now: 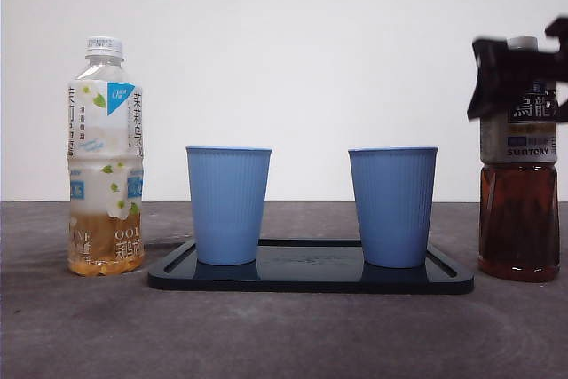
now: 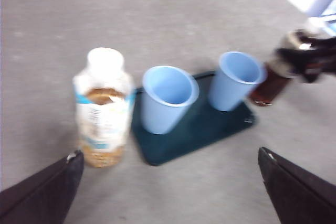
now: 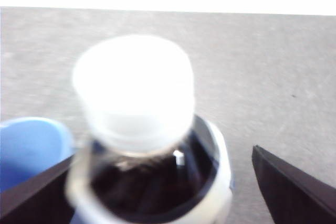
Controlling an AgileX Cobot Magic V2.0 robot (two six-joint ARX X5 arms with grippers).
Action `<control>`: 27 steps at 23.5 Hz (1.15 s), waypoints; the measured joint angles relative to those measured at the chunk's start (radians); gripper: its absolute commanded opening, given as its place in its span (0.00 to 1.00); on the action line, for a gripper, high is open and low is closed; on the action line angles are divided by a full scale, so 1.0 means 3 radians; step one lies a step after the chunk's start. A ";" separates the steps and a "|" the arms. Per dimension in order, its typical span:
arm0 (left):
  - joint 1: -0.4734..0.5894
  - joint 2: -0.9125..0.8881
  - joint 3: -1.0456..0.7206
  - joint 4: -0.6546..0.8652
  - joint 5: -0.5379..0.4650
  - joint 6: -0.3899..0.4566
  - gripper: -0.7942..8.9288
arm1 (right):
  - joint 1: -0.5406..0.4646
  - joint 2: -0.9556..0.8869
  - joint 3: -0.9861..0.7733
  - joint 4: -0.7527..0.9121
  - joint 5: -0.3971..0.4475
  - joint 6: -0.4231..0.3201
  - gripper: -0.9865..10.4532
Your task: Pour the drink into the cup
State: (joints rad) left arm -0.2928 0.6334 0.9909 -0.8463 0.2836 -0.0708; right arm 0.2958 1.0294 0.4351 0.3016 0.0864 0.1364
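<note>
The right gripper (image 1: 515,73) is at the neck of the dark tea bottle (image 1: 519,210), its two black jaws spread wide on either side of the bottle and not closed on it; the bottle stands upright on the table (image 1: 284,335), its long axis vertical and its white cap (image 3: 134,90) on top, just beside the right end of the dark tray (image 1: 311,277). On the tray stand two blue cups (image 1: 228,206) (image 1: 391,208), mouths up and apart from each other. The left gripper (image 2: 168,182) hangs above the table with its jaws wide apart and holds nothing, and the pale bottle (image 1: 105,157) stands upright at the left of the tray.

Clear gap between the two cups (image 1: 229,205) (image 1: 392,207); bottles (image 1: 106,157) (image 1: 520,166) flank the tray (image 1: 311,277)
</note>
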 measured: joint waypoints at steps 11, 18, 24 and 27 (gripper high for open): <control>0.0000 0.0281 -0.0800 0.0965 -0.0197 -0.0022 0.63 | 0.0230 -0.0855 0.0998 -0.2244 -0.0127 0.0062 0.52; -0.0023 0.0594 -0.1217 0.1809 -0.0266 -0.0155 0.63 | 0.0295 -0.1166 0.1476 -0.3025 -0.0209 0.0094 0.52; -0.0042 0.1072 -0.1410 0.2475 -0.0457 -0.0202 0.63 | 0.0300 -0.1383 0.1919 -0.3286 -0.0228 0.0112 0.52; -0.0042 0.1241 -0.1410 0.2753 -0.0557 -0.0207 0.63 | 0.0300 -0.1392 0.2074 -0.3371 -0.0228 0.0121 0.52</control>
State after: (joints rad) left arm -0.3054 1.0058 0.5678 -0.0204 0.1165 -0.1329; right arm 0.3859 0.6117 1.0573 -0.7097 0.0181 0.1726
